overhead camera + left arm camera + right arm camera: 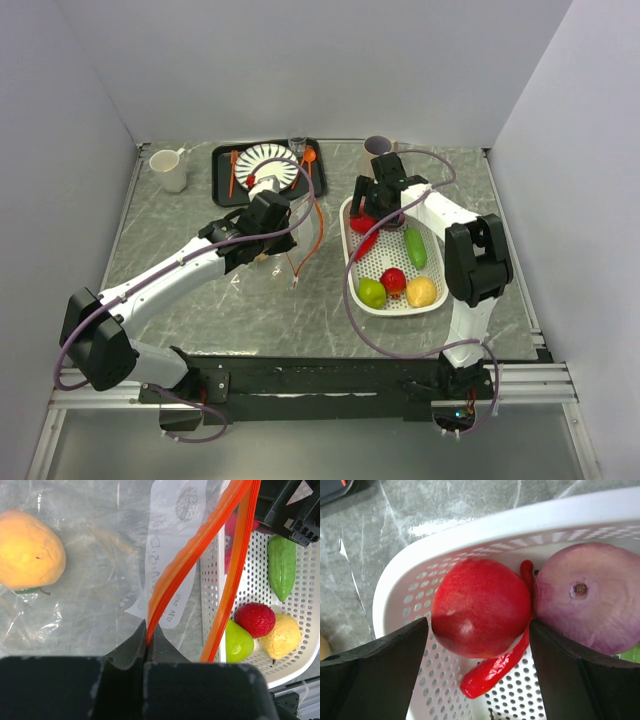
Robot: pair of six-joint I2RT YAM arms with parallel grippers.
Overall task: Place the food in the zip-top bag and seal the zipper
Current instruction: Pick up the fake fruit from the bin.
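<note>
On the worktop (300, 310) the zip-top bag (90, 595) lies left of the white basket (400, 308), with one orange fruit (30, 550) inside. The left gripper (148, 640) has its jaws closed on the zipper (190, 555), so the mouth stands open. The right gripper (477, 630) has its jaws wide open on both sides of the red fruit (480, 607). It should close gently on the fruit's middle, clear of the chili (495, 667).

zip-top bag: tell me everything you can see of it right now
The zip-top bag is clear, crinkly film lying on the grey marbled table, beside the white perforated basket. It has a white printed label panel and an orange-red zipper whose two tracks are parted, so the mouth is open. The left pincer is shut on one track. An orange-yellow fruit shows through the film.
</note>
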